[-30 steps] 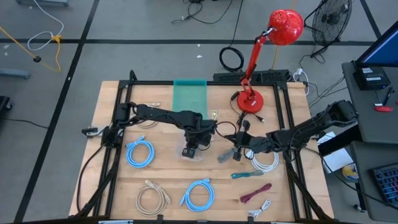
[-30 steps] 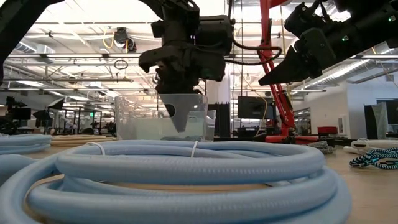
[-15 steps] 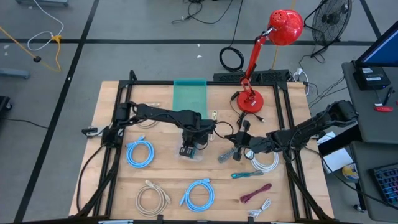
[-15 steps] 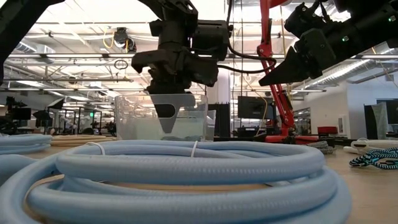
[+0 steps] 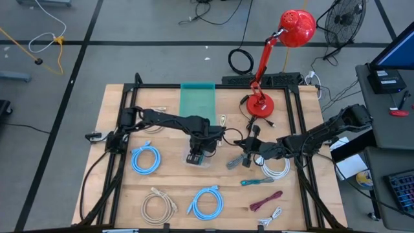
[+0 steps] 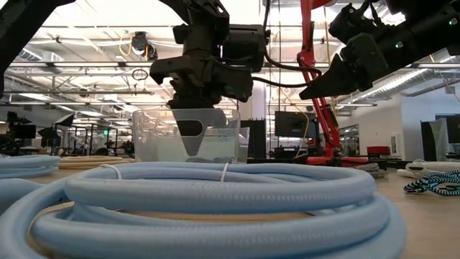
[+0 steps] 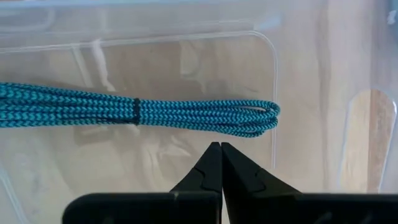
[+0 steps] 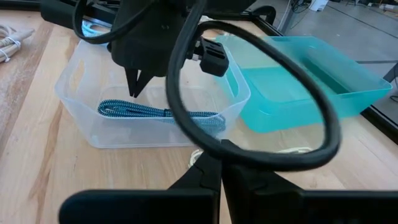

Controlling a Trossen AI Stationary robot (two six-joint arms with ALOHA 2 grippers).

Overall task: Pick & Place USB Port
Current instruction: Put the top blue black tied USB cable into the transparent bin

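Left gripper [image 6: 192, 137] has shifted slightly left inside clear tub [image 8: 93, 134], jaws shut, empty, just above teal braided cable [image 7: 137, 112]. Right gripper [image 8: 219, 163] shut, hovering right of tub. Cable's connector prob. hidden.

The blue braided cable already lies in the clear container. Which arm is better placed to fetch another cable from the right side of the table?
The right, probably. The right gripper hovers shut beside the white cable coil, while the left gripper is shut inside the clear container, just above the blue braided cable.
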